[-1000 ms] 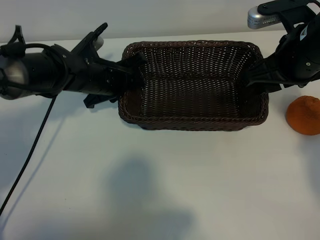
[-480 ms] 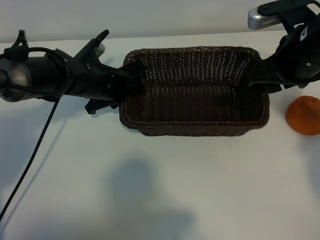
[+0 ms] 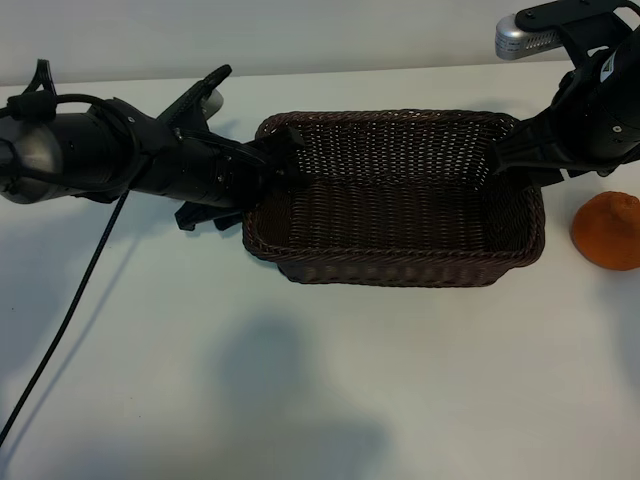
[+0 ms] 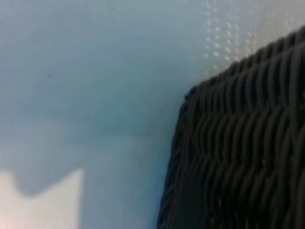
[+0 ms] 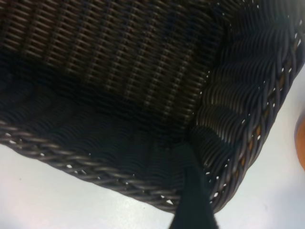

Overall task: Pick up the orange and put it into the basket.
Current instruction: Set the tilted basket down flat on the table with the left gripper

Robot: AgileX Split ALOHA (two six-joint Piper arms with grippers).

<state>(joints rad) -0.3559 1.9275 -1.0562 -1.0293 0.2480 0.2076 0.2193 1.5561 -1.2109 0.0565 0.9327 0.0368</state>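
— White tabletop [image 3: 320, 400] is carrying everything: the basket [image 3: 400, 268] in the middle, an arm at each short end, the orange [image 3: 606, 231] out past the right end. What is changing?

— The basket is settling. Half a second ago its left end was sitting higher and tilted; now the rim is lying level and a touch nearer the camera. The left gripper [image 3: 272, 160] is at that left end, one finger over the rim, but whether its fingers are released or clenched I cannot tell; the left wrist view is showing only weave and bare tabletop.

— And the other side?

— The right gripper [image 3: 505, 158] is reaching over the basket's right wall, one dark finger [image 5: 190, 200] lying against the inside of the corner in its wrist view. Its fingers are standing fairly wide, apparently straddling that wall, though a firm clench is not something I can confirm.

— So what does that mean for the task?

— My reading is that the basket is being set in place, and the picking has not begun.

— Where is the orange relative to the fingers?

— It is sitting on the tabletop just outside the basket's right end, below and beside the right arm, clear of every finger, untouched.
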